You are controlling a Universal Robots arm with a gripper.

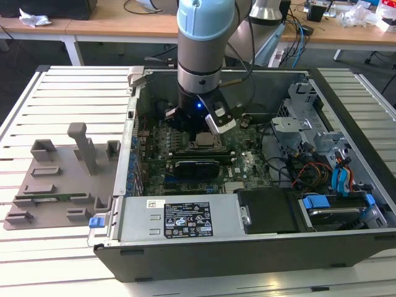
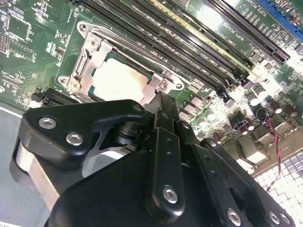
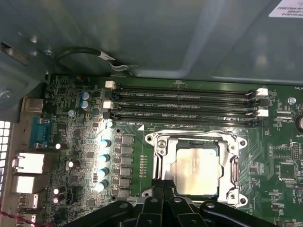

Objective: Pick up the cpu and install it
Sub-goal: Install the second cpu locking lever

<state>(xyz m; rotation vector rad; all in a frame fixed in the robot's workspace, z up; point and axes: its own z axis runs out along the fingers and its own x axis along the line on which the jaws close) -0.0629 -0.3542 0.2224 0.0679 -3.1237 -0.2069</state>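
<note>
Exterior view first: starting at that view's left, the grey plastic tray (image 1: pixel 55 185) lies on the slatted table (image 1: pixel 185 281), right beside the open computer case (image 1: pixel 260 247). Moving right, the arm (image 1: pixel 204 43) reaches down into the case, and the gripper (image 1: pixel 201 127) hangs just above the socket (image 1: pixel 203 141) on the green motherboard (image 1: pixel 247 162).

Both wrist views give the close look: the cpu (image 3: pixel 196 170) (image 2: pixel 118 80), silvery-white top up, sits inside the socket's metal frame (image 3: pixel 161 151), beside the memory slots (image 3: pixel 184 101). The gripper's black fingertips (image 3: pixel 163 191) press together at the frame's near edge, narrow, holding nothing that I can see.

The risk, as I judge it: whether the chip lies fully flat in the socket cannot be told. If it rests slightly skewed, any downward press could bend contacts underneath. The fingertips are also right by the frame, so a sideways drift could catch the frame or nudge the chip.
</note>
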